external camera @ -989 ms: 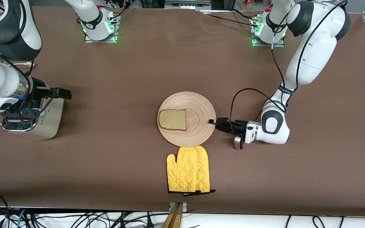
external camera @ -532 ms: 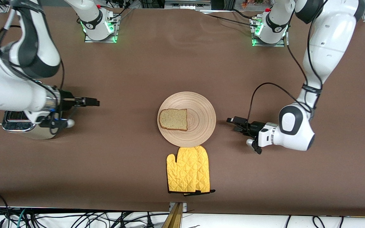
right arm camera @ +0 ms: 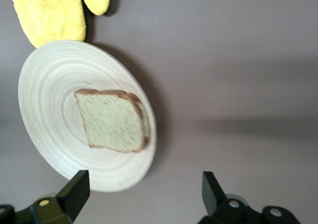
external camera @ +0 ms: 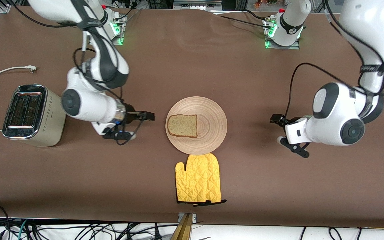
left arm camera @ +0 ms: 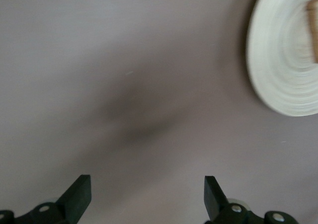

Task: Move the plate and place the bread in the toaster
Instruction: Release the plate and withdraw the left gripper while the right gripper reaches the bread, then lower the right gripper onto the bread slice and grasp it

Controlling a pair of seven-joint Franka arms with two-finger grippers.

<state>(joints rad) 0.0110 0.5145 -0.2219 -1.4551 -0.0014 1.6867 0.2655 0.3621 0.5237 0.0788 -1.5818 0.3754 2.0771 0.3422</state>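
The tan bread slice (external camera: 182, 125) lies on the round pale wooden plate (external camera: 212, 125), well apart from the cream toaster (external camera: 32, 115), with the right claw (external camera: 150, 115) and left claw (external camera: 274, 118) beside the plate, both wide open and empty.

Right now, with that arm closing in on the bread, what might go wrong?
The right gripper is open over the table beside the plate. Coming in low, it might nudge the plate's rim instead of taking the bread.

The plate touches the yellow mitt, so a shove could drag the mitt along.

The toaster stands toward the right arm's end of the table; a floppy slice could miss its narrow slots.

The left gripper, open, is moving away from the plate.
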